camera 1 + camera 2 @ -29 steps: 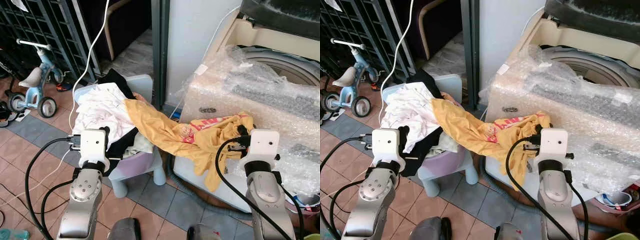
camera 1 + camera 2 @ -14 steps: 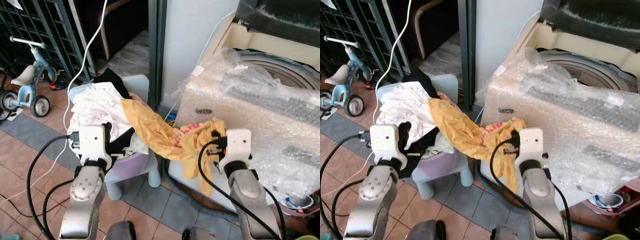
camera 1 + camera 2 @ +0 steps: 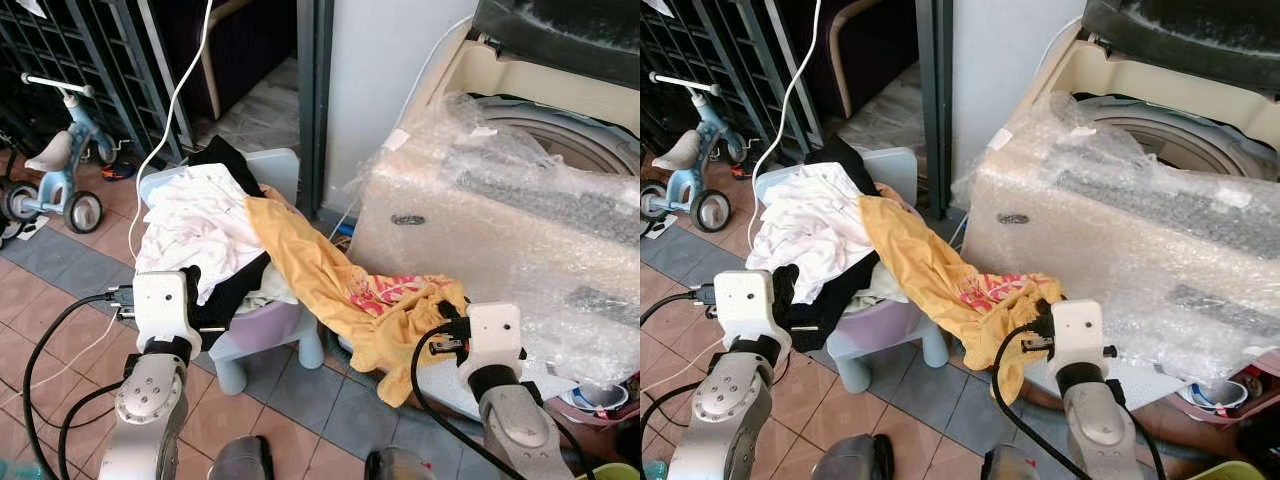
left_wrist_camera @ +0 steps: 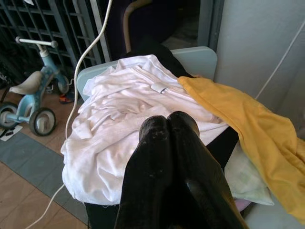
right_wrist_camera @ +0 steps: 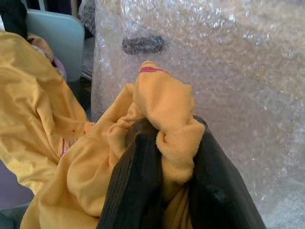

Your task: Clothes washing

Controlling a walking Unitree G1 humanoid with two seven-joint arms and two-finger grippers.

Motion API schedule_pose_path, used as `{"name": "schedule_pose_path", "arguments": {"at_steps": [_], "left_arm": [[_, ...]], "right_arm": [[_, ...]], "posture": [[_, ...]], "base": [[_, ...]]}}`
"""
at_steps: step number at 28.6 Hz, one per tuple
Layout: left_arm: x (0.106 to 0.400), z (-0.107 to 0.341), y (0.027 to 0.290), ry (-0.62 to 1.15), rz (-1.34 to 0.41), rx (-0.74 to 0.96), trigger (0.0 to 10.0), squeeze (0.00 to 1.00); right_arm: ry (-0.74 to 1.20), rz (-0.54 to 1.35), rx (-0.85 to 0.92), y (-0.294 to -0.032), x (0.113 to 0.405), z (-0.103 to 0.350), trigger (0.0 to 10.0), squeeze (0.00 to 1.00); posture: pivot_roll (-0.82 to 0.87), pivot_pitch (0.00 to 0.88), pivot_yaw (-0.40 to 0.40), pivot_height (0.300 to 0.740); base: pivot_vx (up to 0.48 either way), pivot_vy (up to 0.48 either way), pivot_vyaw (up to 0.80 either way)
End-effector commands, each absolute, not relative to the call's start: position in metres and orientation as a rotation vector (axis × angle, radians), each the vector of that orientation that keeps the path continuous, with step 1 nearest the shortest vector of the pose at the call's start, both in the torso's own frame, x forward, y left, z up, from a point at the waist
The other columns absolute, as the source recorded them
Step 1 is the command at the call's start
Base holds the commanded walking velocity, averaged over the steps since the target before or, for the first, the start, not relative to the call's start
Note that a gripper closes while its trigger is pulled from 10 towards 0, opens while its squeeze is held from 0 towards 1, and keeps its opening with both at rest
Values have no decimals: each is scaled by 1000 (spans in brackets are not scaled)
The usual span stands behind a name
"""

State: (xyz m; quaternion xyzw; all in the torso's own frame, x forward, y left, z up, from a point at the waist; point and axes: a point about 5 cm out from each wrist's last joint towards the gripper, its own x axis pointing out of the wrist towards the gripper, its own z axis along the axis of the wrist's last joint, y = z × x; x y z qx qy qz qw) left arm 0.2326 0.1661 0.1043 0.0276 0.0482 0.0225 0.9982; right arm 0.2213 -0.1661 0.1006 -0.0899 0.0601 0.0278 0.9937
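Even daylight, sharp frames, soft shadows.

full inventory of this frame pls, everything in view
yellow shirt: 1, yellow with red print, draped from chair pile to right pincer
white garment: 1, white, top of pile
black garment: 1, black, under white one
child's chair: 1, pale blue, holds the pile
washing machine: 1, cream, bubble-wrapped, on the right
tricycle: 1, light blue, far left
cable: 1, white, hanging behind chair
left pincer: shut, empty, before pile
right pincer: shut on yellow shirt
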Motion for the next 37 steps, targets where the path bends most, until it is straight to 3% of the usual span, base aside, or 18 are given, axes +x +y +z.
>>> {"name": "schedule_pose_path", "arguments": {"at_steps": [1,7,11,15,17,22,28,37], "left_arm": [[239,108,158,87,0,68,10000,0],[250,113,149,59,-16,43,10000,0],[254,119,143,32,-48,18,10000,0],[254,118,142,31,-54,15,10000,0],[255,118,140,24,-63,9,10000,0],[255,119,139,21,-70,5,10000,0],[255,118,139,21,-76,10,10000,0],[255,113,140,50,-37,-2,10000,0]], "right_arm": [[-73,46,-222,-160,248,145,10000,0],[-306,-23,-289,-173,292,210,10000,0],[-475,-312,-327,-234,324,284,10000,0],[-492,-435,-311,-259,329,302,10000,0],[-454,-598,-303,-294,331,308,10000,0],[-355,-578,-265,-295,341,287,10000,0],[-248,-477,-227,-278,351,255,10000,0],[-186,-450,-236,-272,350,237,10000,0]], "posture": [[12,118,23,728],[12,110,24,728],[17,106,19,728],[16,104,18,728],[17,104,15,728],[15,108,15,728],[16,115,14,728],[18,116,7,728]], "base": [[0,0,0],[0,0,0],[249,0,0],[448,0,0],[480,0,0],[480,0,0],[480,0,0],[0,0,-800]]}}
